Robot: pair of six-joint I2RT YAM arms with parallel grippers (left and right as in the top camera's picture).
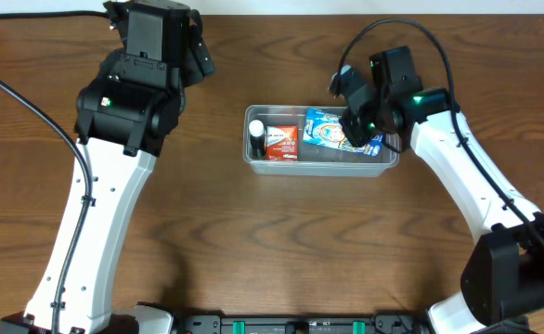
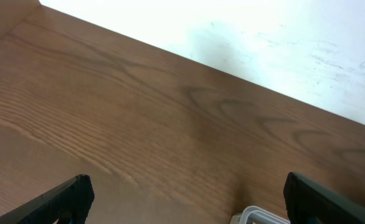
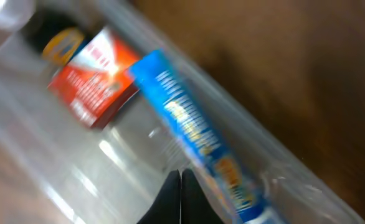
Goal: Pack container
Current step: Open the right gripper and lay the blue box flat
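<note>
The clear plastic container (image 1: 253,156) sits at the table's middle. Inside it are a red box (image 1: 281,142), a small dark bottle with a white cap (image 1: 256,137) and a blue packet (image 1: 332,130) leaning on its edge. My right gripper (image 1: 356,125) is over the container's right part, fingers pressed together with nothing between them. In the right wrist view its closed fingers (image 3: 180,199) are above the container (image 3: 58,180), beside the blue packet (image 3: 189,134); the red box (image 3: 98,74) lies further off. My left gripper (image 2: 185,199) is open and empty, over bare table left of the container's corner (image 2: 263,216).
The wooden table (image 1: 253,250) ends at a white wall at the back (image 2: 263,43). The left arm (image 1: 105,186) stretches along the left side, the right arm (image 1: 476,176) along the right, with black cables near both.
</note>
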